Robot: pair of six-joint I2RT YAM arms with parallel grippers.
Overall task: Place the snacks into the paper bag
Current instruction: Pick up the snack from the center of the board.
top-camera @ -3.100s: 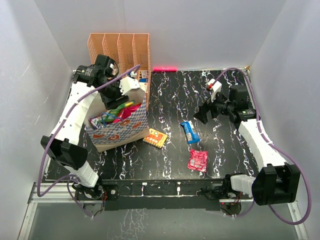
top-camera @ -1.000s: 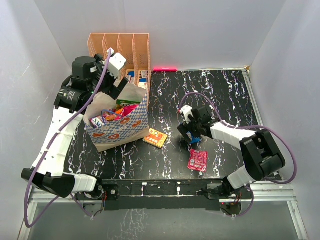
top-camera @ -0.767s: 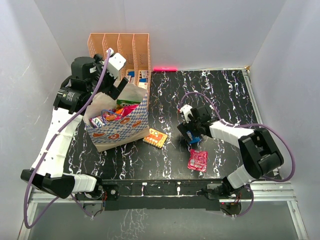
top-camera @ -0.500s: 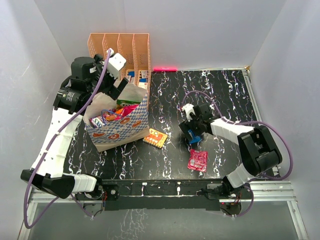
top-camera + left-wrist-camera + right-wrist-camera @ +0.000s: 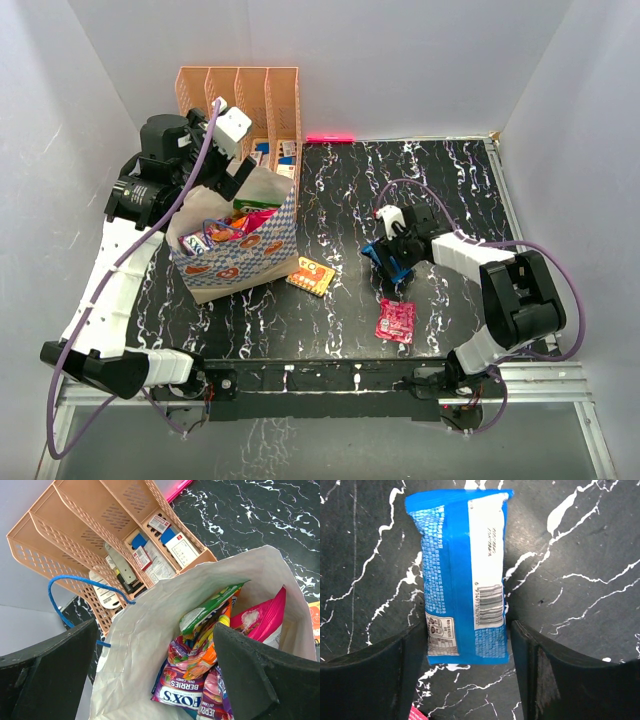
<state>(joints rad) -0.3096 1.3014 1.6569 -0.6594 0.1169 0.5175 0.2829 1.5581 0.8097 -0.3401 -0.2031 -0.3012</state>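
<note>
The paper bag (image 5: 240, 258) stands open at the left, with a purple packet (image 5: 187, 687), a green packet (image 5: 210, 607) and a pink packet (image 5: 265, 617) among the snacks inside. My left gripper (image 5: 238, 172) hangs open above the bag's mouth (image 5: 150, 630), holding nothing. A blue packet (image 5: 462, 575) lies flat on the black table (image 5: 450, 190). My right gripper (image 5: 467, 640) is down over its near end, open, one finger on each long side and the left one touching its edge. An orange packet (image 5: 311, 275) and a pink-red packet (image 5: 396, 321) lie loose on the table.
A peach perforated file rack (image 5: 240, 95) holding cards and small items stands right behind the bag. A pink bar (image 5: 330, 137) lies at the table's back edge. White walls close in the left, back and right sides.
The right gripper's fingers have drawn in towards the blue packet, and the gripper has come down. The left arm has risen and its gripper has opened, while the bag has stayed still.
</note>
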